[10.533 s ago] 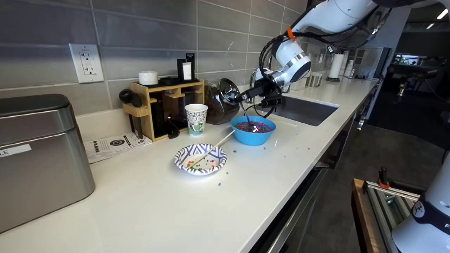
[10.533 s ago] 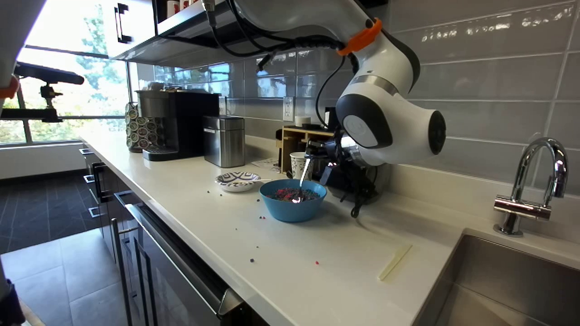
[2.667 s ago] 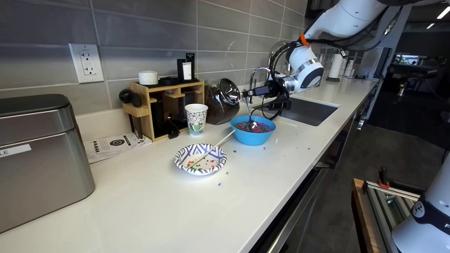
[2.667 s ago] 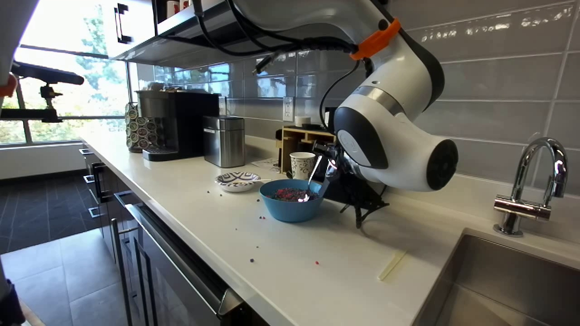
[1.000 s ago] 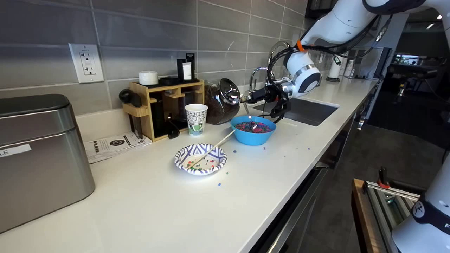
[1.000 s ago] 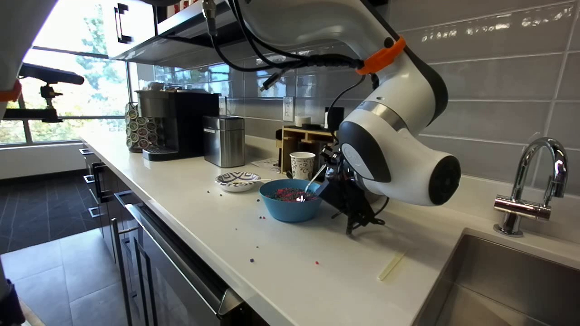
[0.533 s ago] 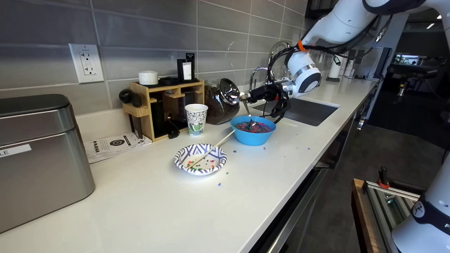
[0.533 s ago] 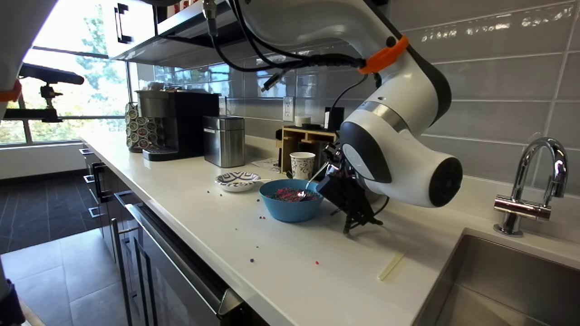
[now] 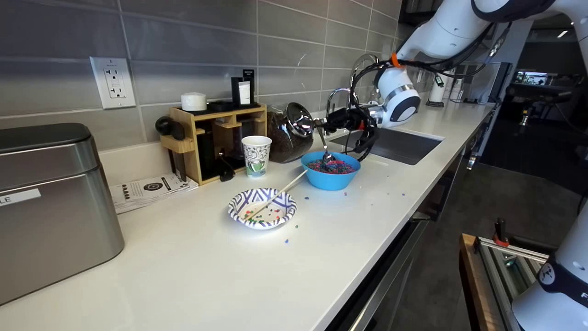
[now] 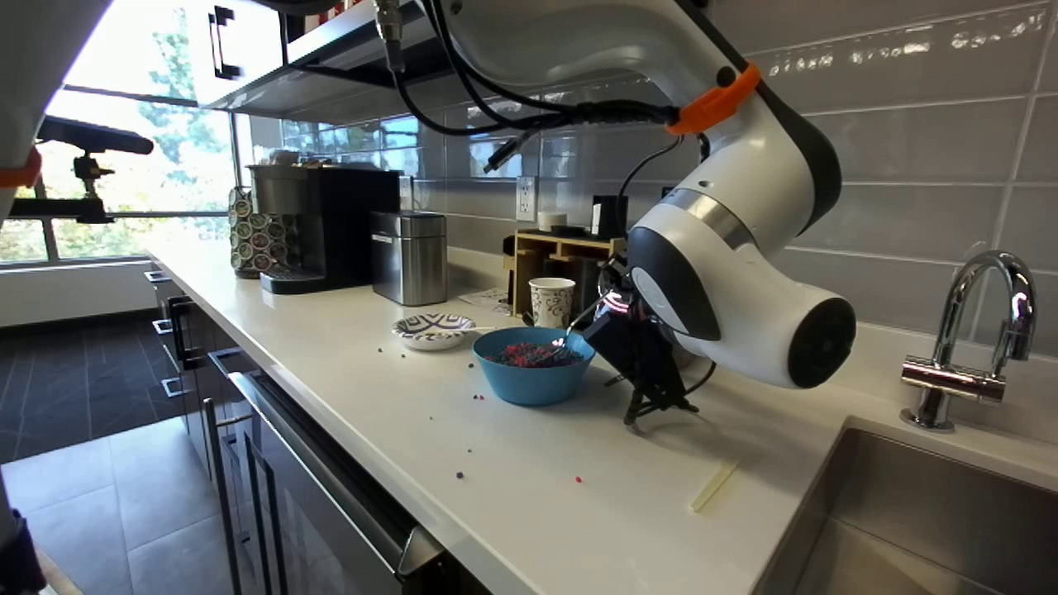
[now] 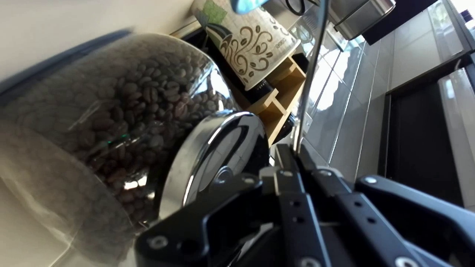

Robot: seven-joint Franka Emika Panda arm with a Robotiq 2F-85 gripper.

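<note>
Near centre in the wrist view, my gripper [image 11: 295,152] clamps a spoon [image 11: 310,79] dipped in the blue bowl [image 9: 330,181]; scooping appears in hand, level lift advised next.

So in an exterior view the spoon [image 10: 582,320] leans way more now than ten seconds ago, handle toward frame right, and its head's crept up near the right rim of the bowl [image 10: 533,380]. The arm [image 10: 744,306] also sagged lower and rightward.
</note>
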